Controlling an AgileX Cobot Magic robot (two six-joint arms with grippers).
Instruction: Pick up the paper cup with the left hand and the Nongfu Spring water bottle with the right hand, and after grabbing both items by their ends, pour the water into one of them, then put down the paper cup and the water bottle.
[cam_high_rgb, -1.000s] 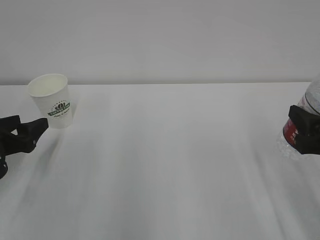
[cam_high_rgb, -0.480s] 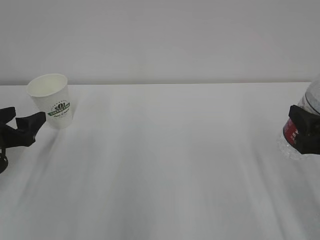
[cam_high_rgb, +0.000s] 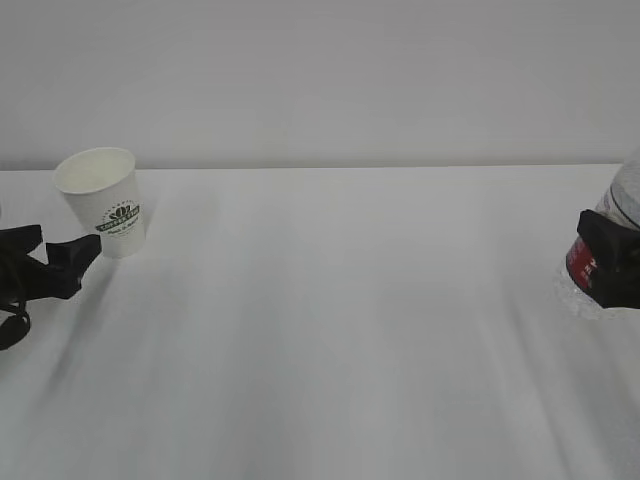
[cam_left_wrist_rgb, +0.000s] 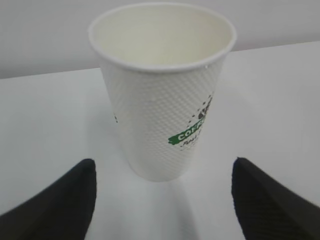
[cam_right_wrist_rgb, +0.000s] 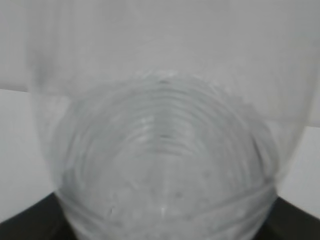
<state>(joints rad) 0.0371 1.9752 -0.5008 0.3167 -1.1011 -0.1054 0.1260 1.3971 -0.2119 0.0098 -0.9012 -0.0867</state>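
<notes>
Paper cup stands upright at the table's far left, free just ahead of the spread fingers of the left hand; at the right edge, the right hand clamps the Nongfu Spring water bottle around its red label.

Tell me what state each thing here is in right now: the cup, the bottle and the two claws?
Cup: upright on the table, free, nothing visible inside.
Bottle: at the table's right edge, gripped around its body; top out of view.
Left gripper: open, fingers just short of the cup, apart from it.
Right gripper: closed on the bottle.
</notes>
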